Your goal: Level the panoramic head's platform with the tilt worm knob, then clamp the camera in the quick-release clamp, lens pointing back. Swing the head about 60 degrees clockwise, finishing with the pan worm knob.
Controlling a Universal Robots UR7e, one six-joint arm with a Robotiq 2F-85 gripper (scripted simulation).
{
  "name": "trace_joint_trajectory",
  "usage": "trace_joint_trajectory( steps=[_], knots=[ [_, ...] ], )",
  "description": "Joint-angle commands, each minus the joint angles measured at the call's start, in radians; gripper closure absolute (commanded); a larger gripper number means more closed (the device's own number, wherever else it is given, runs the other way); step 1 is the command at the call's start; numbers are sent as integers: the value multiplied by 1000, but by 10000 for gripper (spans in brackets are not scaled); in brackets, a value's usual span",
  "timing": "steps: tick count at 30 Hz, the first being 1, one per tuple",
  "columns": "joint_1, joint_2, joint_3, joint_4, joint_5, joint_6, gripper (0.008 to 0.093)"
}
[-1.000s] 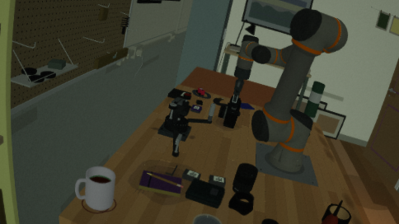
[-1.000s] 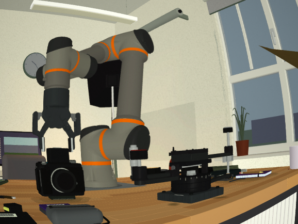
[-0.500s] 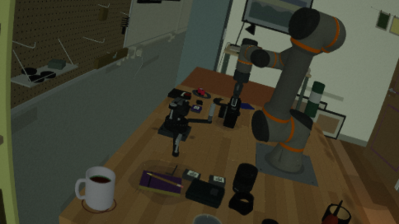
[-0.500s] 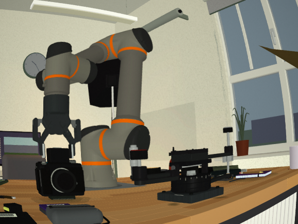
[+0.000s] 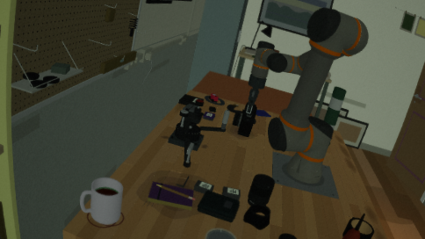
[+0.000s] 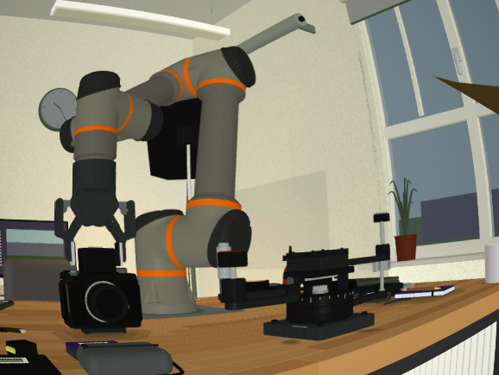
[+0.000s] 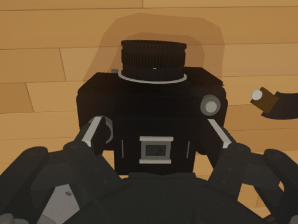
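Note:
A black camera stands upright on the wooden bench, its lens facing away from the arm's base. My gripper hangs straight down over it, with a finger on either side of the raised viewfinder hump on the camera's top. The panoramic head sits apart from the camera on a square base, its platform about level, with long knob arms sticking out sideways. The gripper is open and holds nothing.
The arm's base plate is bolted to the bench beside the camera. A white mug, a purple notebook with a pencil, a black case and a spare lens lie along the front edge.

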Motion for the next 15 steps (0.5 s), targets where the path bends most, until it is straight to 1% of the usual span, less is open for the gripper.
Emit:
trace_joint_trajectory(
  steps=[1,15],
  knots=[
    [0,0,0,0,0,0,194],
    [0,0,0,0,0,0,474]
  ],
)
